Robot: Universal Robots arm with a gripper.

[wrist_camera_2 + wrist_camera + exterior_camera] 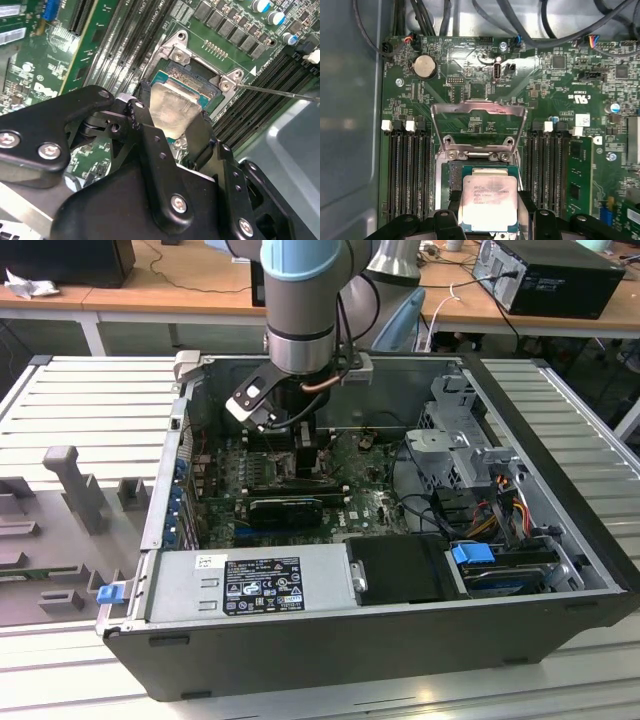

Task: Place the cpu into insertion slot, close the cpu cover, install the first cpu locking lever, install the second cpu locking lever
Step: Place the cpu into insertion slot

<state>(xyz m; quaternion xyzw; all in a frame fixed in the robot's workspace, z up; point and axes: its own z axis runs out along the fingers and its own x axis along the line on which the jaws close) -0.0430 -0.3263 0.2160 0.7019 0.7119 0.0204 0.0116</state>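
Note:
My gripper is shut on the cpu, a silvery square chip with green edges, its black fingers pressing two opposite sides. The chip hangs level over the insertion slot; whether it rests in the slot I cannot tell. In the second wrist view the cpu covers most of the slot's dark pin field, with the gripper around it. The cpu cover stands open, hinged up just beyond the socket. A thin lever rod juts out beside it. The exterior view shows the gripper low inside the case.
Black memory slots flank the socket on both sides. A coin battery and cables lie beyond the cover. The grey case wall is close by. A power supply and drive cage fill the case.

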